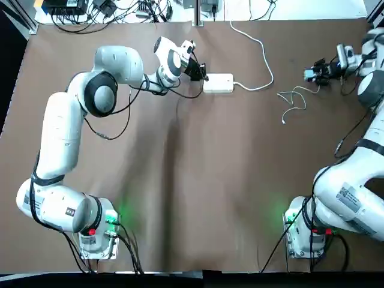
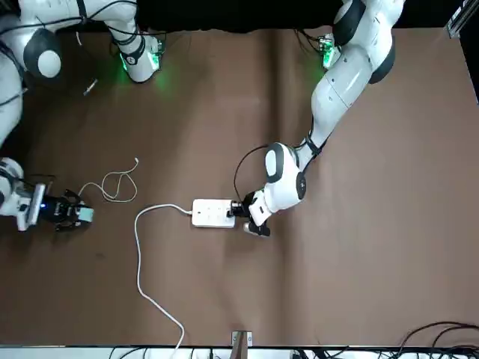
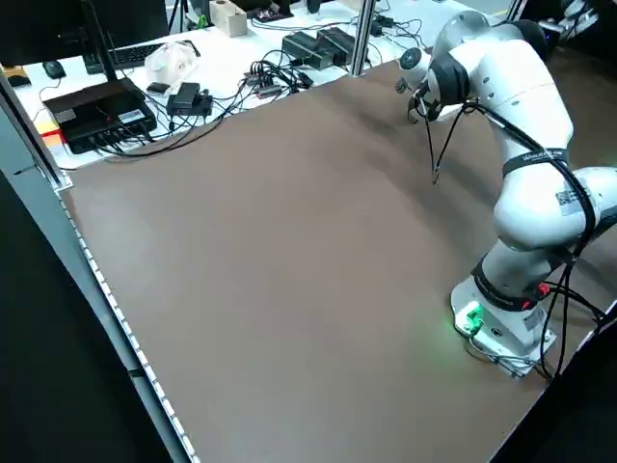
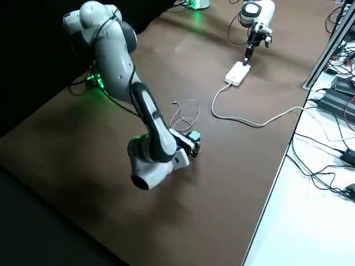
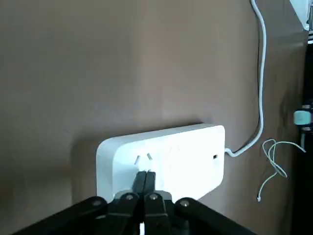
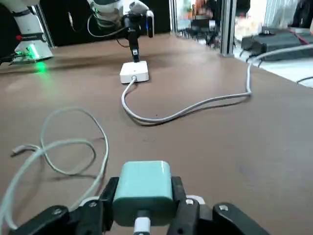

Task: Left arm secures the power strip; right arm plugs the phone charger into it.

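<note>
Room to work lies between your two hands in the top view: left hand point(image 1: 204, 77) at the power strip point(image 1: 218, 83), toward the table's point(image 1: 180, 210) far edge, right hand point(image 1: 318, 73) well off to the right with the phone charger point(image 1: 309, 75). You have bare surface nearer the bases if you want a wider approach.

In the front view, the left hand meets the strip's end opposite the thick white cord point(image 2: 139, 254). That probably braces it while leaving the cord end free, but the cord bows out on the right hand's side, so carry the charger above it.

The left side view shows you neither strip nor charger, only the left arm point(image 3: 525, 125).

The right side view shows the thin cable point(image 4: 178, 117) looped on the table near the right hand; allow for its drag.

In the left wrist view, your left hand is clenched, its fingertips together over the strip's upper face beside slots point(image 5: 144, 158). It looks like pressing rather than pinching, and could crowd that outlet.

In the right wrist view, your right hand grips the charger by its sides, cable end toward the wrist. That should leave the prongs facing outward; you'll likely need to tip them down for the upward-facing sockets.
</note>
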Controlling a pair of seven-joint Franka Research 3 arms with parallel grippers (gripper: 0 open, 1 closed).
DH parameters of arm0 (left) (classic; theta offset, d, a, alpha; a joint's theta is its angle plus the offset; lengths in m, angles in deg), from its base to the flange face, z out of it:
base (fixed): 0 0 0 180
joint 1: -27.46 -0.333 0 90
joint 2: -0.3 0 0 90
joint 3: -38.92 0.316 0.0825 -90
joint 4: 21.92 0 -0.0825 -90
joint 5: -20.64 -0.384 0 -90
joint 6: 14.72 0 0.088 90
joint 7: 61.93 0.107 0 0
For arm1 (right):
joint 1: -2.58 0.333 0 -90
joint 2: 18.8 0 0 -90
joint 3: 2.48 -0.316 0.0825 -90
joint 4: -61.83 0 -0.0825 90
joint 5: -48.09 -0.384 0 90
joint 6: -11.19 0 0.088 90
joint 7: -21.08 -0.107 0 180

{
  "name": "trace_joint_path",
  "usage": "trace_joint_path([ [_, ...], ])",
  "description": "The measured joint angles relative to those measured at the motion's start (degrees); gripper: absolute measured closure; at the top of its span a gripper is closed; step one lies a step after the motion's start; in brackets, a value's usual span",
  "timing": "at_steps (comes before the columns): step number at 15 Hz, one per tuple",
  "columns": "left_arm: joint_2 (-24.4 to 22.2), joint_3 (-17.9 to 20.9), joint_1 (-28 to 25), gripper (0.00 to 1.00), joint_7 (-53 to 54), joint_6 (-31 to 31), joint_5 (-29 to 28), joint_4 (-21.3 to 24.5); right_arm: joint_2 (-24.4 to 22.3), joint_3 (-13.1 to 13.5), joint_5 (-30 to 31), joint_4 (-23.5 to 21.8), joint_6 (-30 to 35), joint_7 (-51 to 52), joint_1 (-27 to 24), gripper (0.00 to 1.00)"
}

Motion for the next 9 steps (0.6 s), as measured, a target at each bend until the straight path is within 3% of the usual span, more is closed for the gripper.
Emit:
trace_joint_path([
  [5,0.01,-0.01,0.02,0.99,0.00,0.10,0.00,0.00,-12.04,4.93,5.47,-0.07,0.22,-14.21,6.04,0.52],
  [6,0.01,-0.01,0.03,0.99,0.00,0.15,0.00,0.00,-15.90,7.09,7.79,-0.13,0.17,-21.01,9.47,0.52],
  [9,0.01,-0.01,0.04,0.99,0.00,0.21,0.00,0.00,-21.01,9.67,12.15,-0.19,-1.67,-32.15,15.14,0.52],
])
